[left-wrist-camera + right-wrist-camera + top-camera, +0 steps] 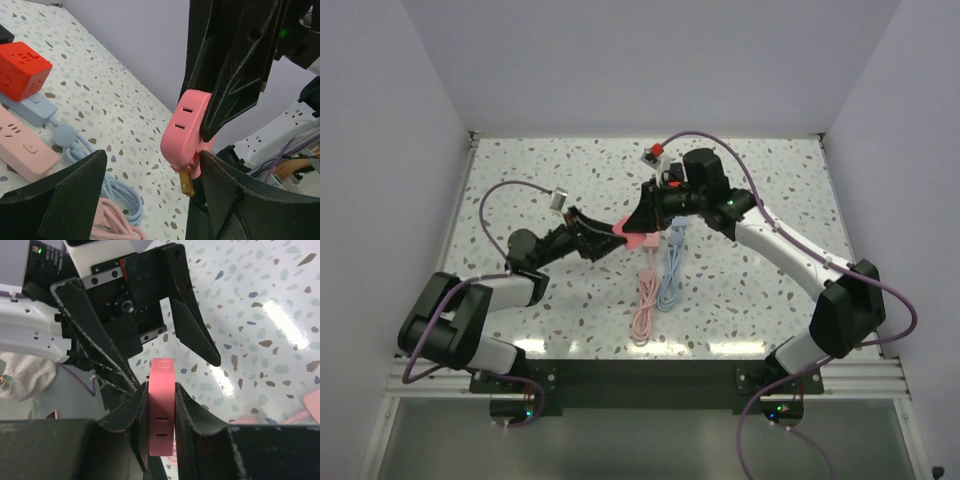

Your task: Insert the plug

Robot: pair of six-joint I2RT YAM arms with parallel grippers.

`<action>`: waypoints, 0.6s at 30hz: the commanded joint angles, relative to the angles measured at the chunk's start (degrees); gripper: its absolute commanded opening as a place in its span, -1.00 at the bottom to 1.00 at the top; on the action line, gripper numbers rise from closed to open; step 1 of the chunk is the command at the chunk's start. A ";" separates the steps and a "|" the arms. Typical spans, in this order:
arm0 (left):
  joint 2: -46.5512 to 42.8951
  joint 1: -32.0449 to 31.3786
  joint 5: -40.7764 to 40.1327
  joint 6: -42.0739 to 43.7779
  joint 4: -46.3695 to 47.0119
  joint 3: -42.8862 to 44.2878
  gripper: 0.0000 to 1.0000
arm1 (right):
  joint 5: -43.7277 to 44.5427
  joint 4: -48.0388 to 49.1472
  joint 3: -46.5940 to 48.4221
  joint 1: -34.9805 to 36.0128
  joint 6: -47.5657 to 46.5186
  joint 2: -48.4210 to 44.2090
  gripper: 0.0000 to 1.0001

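The pink plug (161, 405) hangs above the table, pinched flat between the two fingers of my right gripper (161, 390), which is shut on it. In the left wrist view the pink plug (187, 135) shows two slots on its face and a brass prong (187, 182) pointing down. My left gripper (152, 157) is open around it. Its right finger (240, 200) touches the plug's side and its left finger (70, 195) stands well apart. From above, the pink plug (623, 226) sits where my left gripper (610, 232) and my right gripper (645, 215) meet.
On the table lie a pink power strip (20, 145), a blue power strip (30, 107) and a red socket cube (22, 67). Coiled pink cable (643, 310) and blue cable (670, 285) lie towards the front. White walls enclose the table.
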 commanded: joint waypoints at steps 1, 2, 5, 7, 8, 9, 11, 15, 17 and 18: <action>-2.29 0.31 4.23 -1.31 34.02 2.08 0.59 | -7.97 5.95 -1.06 0.26 1.26 -3.06 -1.00; -2.65 0.31 5.20 -1.31 34.02 2.26 0.51 | -8.50 6.30 -1.24 0.18 1.17 -3.06 -1.00; -4.76 0.23 8.55 -1.23 34.02 1.99 0.38 | -9.91 6.75 -1.50 0.18 1.43 -3.06 -1.00; -6.24 0.23 10.47 -0.88 34.02 1.47 0.33 | -11.05 7.71 -1.59 0.17 1.87 -3.15 -1.00; -6.78 0.23 11.27 -0.70 34.02 1.21 0.27 | -11.31 7.89 -1.59 0.17 1.88 -3.23 -1.00; -7.22 0.23 11.97 -0.52 34.02 1.12 0.25 | -11.67 8.06 -1.59 0.17 1.96 -3.32 -1.00; -8.45 0.23 13.38 -0.26 34.11 0.59 0.19 | -12.28 8.76 -1.77 0.17 2.22 -3.50 -1.00; -9.15 -0.30 15.41 -0.08 34.02 0.68 0.09 | -13.43 9.56 -2.03 0.18 2.75 -3.67 -1.00; -9.33 -0.48 15.85 0.09 34.02 0.50 0.02 | -13.78 9.82 -2.29 0.17 2.93 -3.94 -1.00; -9.42 -0.56 16.02 0.01 34.02 0.41 -0.01 | -13.95 9.82 -2.29 0.17 2.93 -4.02 -1.00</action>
